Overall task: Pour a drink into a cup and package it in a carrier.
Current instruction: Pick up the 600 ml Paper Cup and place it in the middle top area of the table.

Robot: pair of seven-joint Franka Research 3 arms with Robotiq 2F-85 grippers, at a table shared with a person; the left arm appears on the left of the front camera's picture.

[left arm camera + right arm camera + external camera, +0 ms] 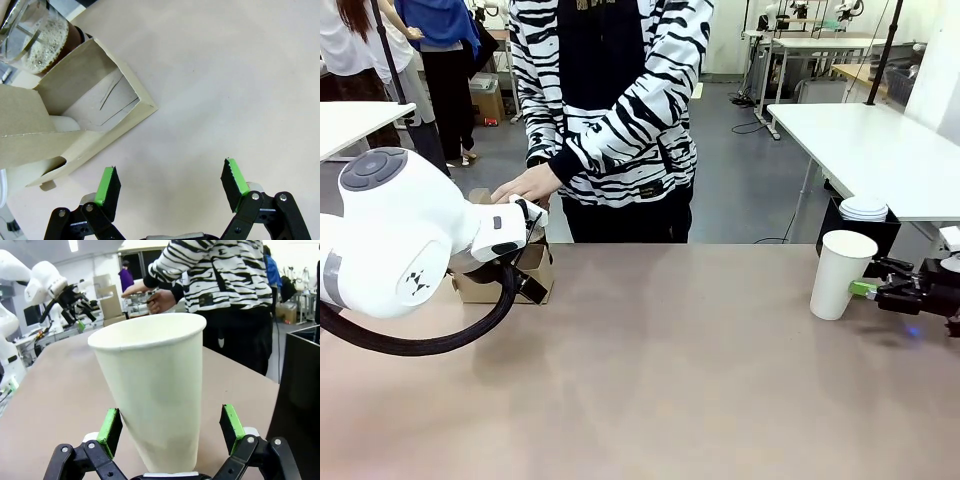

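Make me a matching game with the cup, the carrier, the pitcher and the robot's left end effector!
Things:
1 cup
2 carrier
3 pitcher
4 left end effector

Matches:
A brown cardboard
B open, aimed at the table
C white, no lid on
D clear, with foamy brown drink inside

Pairs: 1-C, 2-A, 3-D, 4-B

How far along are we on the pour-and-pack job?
Done: only staging. The cup stands upright with no lid, and the carrier is set out with a second, lidded cup in one of its holes.
In hand: the right gripper is open around the cup, pads off its wall. The left gripper is open over the table beside the carrier.
Left: pour the drink from the pitcher, lid the cup and seat it in the carrier.
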